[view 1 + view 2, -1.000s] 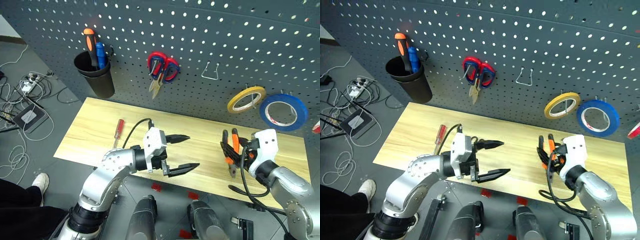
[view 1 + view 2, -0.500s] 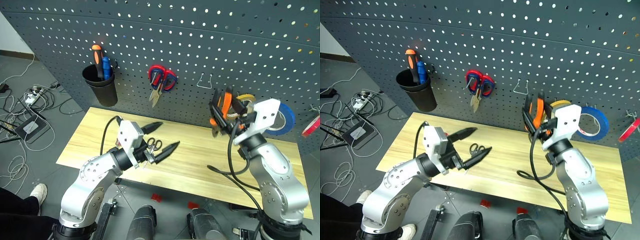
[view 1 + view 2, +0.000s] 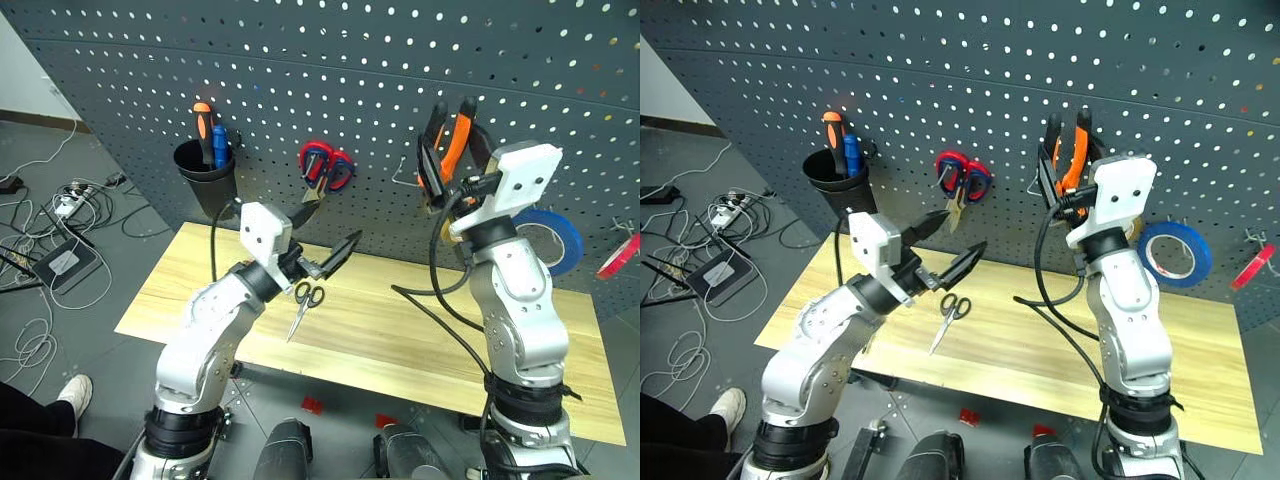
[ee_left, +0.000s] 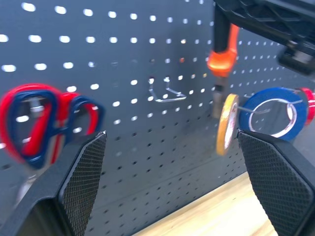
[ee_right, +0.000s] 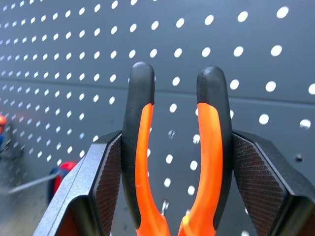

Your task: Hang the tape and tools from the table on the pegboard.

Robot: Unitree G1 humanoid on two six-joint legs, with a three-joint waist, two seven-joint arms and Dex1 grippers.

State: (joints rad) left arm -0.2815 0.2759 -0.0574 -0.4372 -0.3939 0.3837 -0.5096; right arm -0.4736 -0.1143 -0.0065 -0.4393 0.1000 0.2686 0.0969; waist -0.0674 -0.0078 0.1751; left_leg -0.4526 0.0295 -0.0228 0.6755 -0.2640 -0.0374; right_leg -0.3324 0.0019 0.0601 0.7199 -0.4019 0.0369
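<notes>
Your right pincer (image 3: 452,150), clamped on the pliers (image 3: 447,148), has risen from the worktop (image 3: 400,330) to the pegboard's (image 3: 330,60) hook (image 4: 166,94); left pincer (image 3: 322,240) gapes empty.

Matt perforated metal pegboard (image 3: 330,60)

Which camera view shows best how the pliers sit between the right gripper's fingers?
The right wrist view: both orange-and-black handles of the pliers stand close up, pressed between the two fingers. The eye views show them small, raised before the pegboard; the left wrist view catches part of one handle.
</notes>
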